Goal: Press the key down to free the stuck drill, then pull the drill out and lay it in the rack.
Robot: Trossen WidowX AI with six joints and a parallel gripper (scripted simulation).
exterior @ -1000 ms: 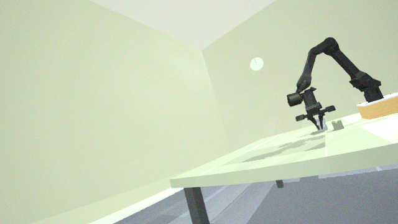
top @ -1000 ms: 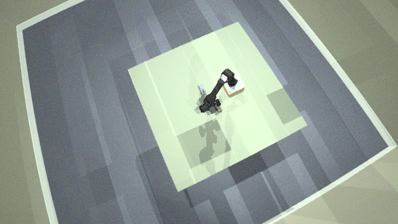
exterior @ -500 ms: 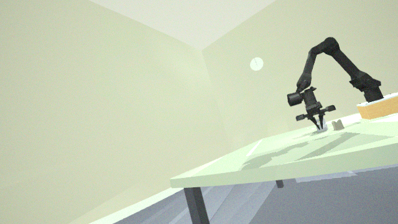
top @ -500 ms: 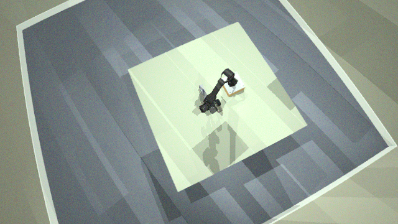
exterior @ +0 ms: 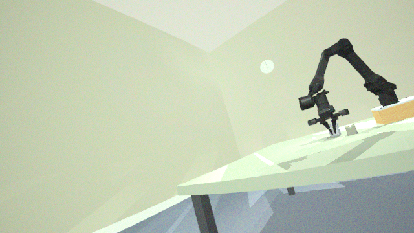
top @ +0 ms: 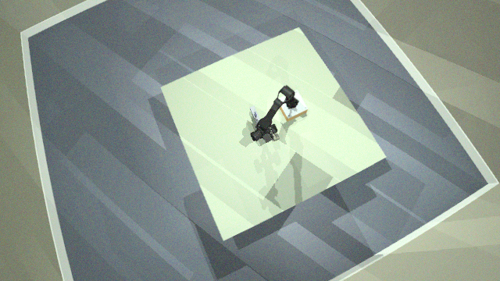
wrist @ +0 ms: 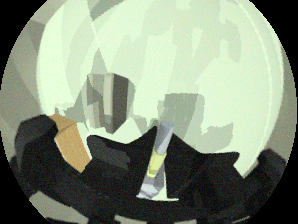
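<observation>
My gripper (exterior: 333,133) (wrist: 159,129) points down low over the table, shut on a slim grey shaft, which I take for the drill (wrist: 164,138). The shaft runs down the wrist view to a yellow part (wrist: 156,162) and a pale holder (wrist: 151,190). Black fingers cover much of them. The holder also shows as a pale blue-grey strip (top: 254,113) beside the arm. Which part is the key, and whether it is down, I cannot tell. A beige-grey notched block, apparently the rack (top: 276,136) (exterior: 351,130) (wrist: 119,102), stands beside the gripper and holds no drill.
The arm's orange-sided base box (top: 294,115) (exterior: 394,112) (wrist: 73,148) has a white top and stands on the pale green table (top: 219,176) (exterior: 246,181). The arm (top: 274,109) (exterior: 360,65) reaches over from it. Shadows fall across the table.
</observation>
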